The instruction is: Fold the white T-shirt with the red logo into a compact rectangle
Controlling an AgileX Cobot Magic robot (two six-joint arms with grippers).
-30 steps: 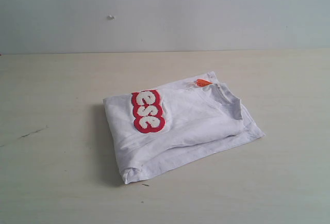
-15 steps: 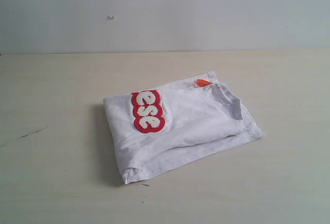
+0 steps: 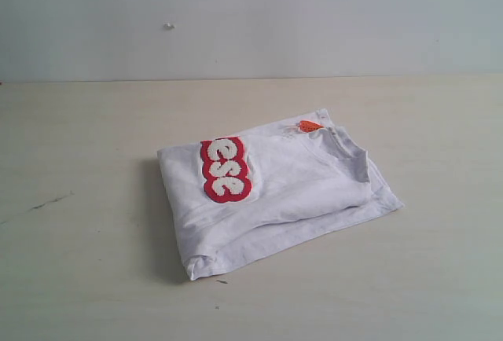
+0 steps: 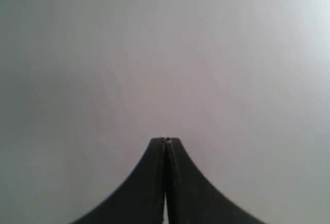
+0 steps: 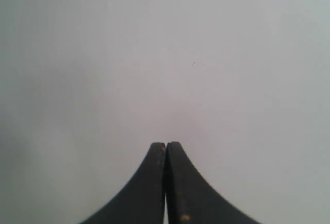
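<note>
we see left gripper (image 4: 165,140): two black fingers, wide at base, tapering to blunt tips. right gripper (image 5: 165,144) same shape, small yellow speck on one finger.

Left end effector (image 4: 165,140) and right end effector (image 5: 165,144) both closed, empty.

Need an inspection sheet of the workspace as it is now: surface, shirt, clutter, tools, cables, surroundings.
Surface: pale table; dark scuff on its left part; small dark speck just in front of the shirt.
Job's things: white T-shirt lies folded into a rough rectangle mid-table; red logo on top, only "ese" showing; orange neck tag at the far edge.
Clutter: nothing seen.
Tools: left tool shut, empty; right tool shut, empty; neither appears in the exterior view.
Cables: nothing seen.
Surroundings: plain pale wall behind the table, one small mark on it.
</note>
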